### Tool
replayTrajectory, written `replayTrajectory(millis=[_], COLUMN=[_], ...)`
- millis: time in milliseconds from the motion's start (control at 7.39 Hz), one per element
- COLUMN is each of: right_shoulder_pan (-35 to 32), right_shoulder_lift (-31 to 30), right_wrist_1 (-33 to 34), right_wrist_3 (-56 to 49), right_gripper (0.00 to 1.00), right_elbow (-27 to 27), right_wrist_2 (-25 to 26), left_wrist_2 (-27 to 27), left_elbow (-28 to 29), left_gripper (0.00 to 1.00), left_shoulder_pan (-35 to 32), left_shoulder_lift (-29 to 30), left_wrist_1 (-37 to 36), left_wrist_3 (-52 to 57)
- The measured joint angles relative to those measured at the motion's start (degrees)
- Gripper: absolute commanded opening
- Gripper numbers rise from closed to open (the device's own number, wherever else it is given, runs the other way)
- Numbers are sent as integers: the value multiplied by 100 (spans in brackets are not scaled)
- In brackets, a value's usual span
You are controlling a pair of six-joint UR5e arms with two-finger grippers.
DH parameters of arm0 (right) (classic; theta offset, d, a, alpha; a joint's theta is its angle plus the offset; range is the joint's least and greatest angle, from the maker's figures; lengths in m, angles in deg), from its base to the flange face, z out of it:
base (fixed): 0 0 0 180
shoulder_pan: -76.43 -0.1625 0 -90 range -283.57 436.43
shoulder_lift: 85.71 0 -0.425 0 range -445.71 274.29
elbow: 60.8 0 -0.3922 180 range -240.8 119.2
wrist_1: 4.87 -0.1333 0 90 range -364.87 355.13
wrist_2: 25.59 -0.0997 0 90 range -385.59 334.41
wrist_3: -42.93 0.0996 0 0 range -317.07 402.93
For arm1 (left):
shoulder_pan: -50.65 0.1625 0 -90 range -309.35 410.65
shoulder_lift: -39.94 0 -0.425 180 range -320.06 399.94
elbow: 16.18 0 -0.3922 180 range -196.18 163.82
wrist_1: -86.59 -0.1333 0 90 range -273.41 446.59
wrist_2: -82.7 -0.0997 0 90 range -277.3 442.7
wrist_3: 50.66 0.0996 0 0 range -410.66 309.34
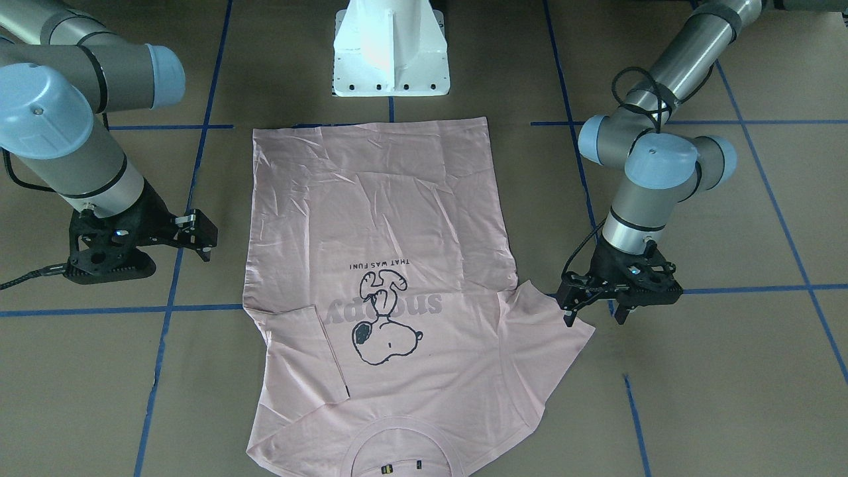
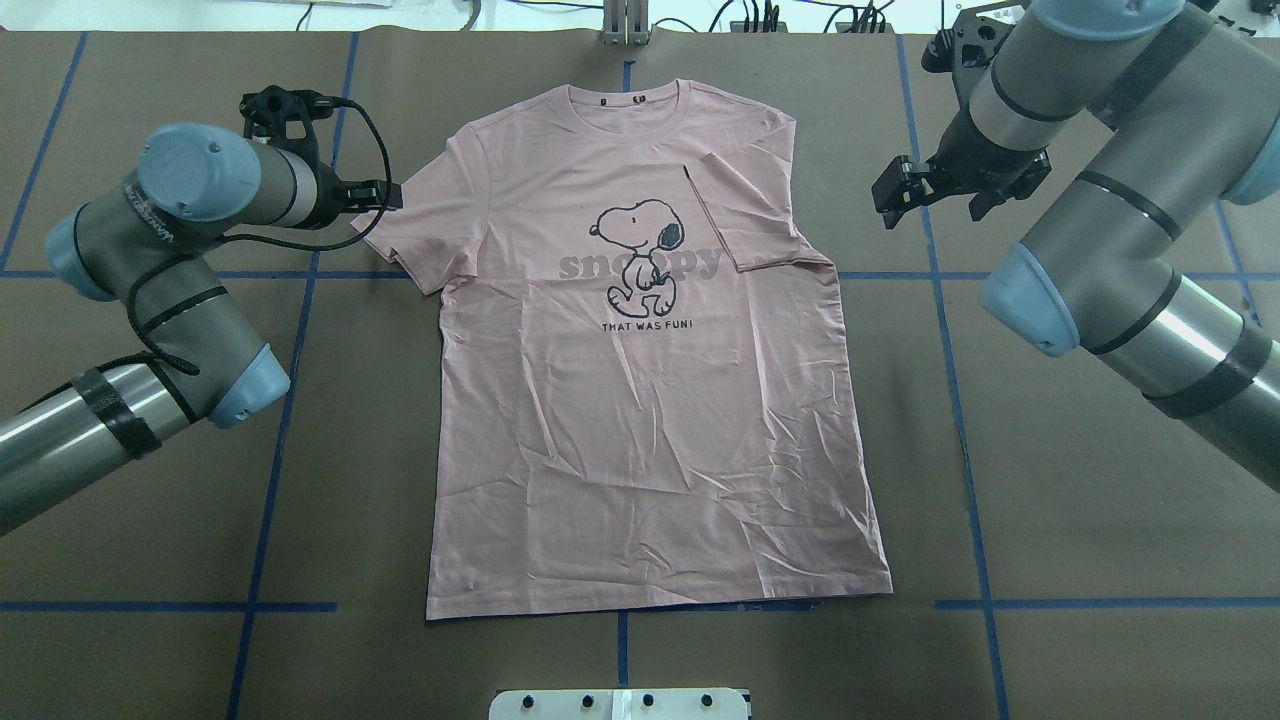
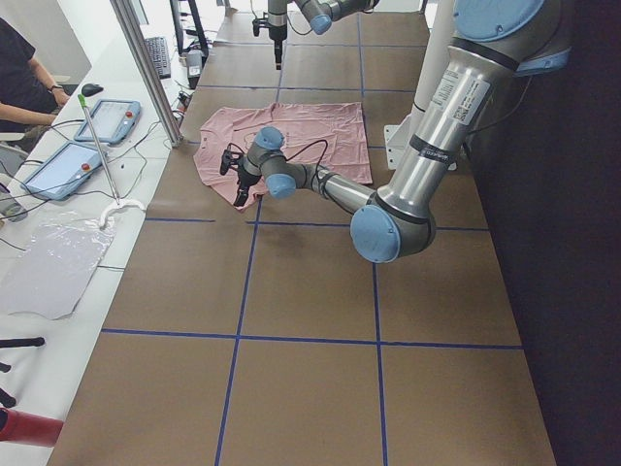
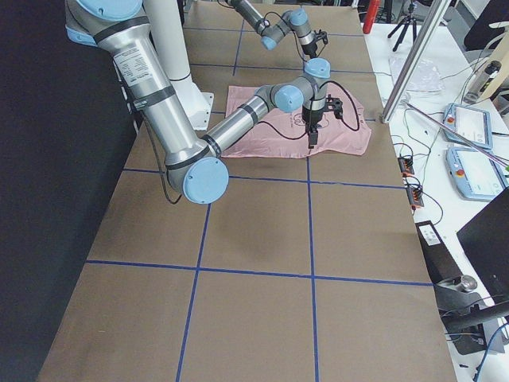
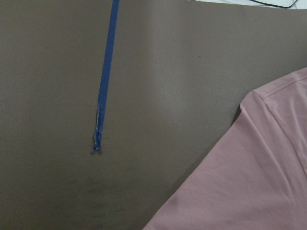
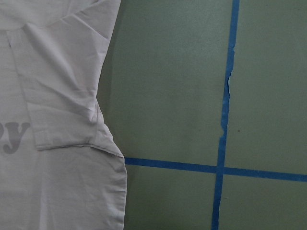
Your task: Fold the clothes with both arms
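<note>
The pale pink T-shirt [image 2: 650, 400] lies flat, face up, on the brown table, collar away from the robot, dog print [image 2: 640, 250] showing. Its sleeve on the robot's right [image 2: 745, 220] is folded in over the chest; it also shows in the right wrist view [image 6: 57, 96]. The other sleeve [image 1: 550, 318] lies spread out. My left gripper [image 1: 593, 317] is open, low at that sleeve's outer edge, holding nothing. My right gripper [image 2: 930, 205] is open and empty, over bare table to the right of the shirt. The left wrist view shows only the sleeve's edge [image 5: 259, 182].
The white base pedestal [image 1: 391, 53] stands just behind the shirt's hem. Blue tape lines [image 2: 960, 400] cross the brown table. An operators' bench with tablets [image 3: 73, 165] and a seated person [image 3: 24, 68] is beyond the far edge.
</note>
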Motion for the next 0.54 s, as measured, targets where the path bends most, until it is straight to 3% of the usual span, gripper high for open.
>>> replayTrajectory(millis=[541], right_shoulder_pan=[-1], right_shoulder_lift=[1], right_wrist_1=[-3], right_wrist_3=[11], right_gripper=[100], right_elbow=[-3], right_wrist_2=[1], left_wrist_2=[-101], left_elbow=[227], left_gripper=[89], left_shoulder_pan=[122], left_shoulder_lift=[28], left_wrist_1=[52], left_wrist_3=[-22])
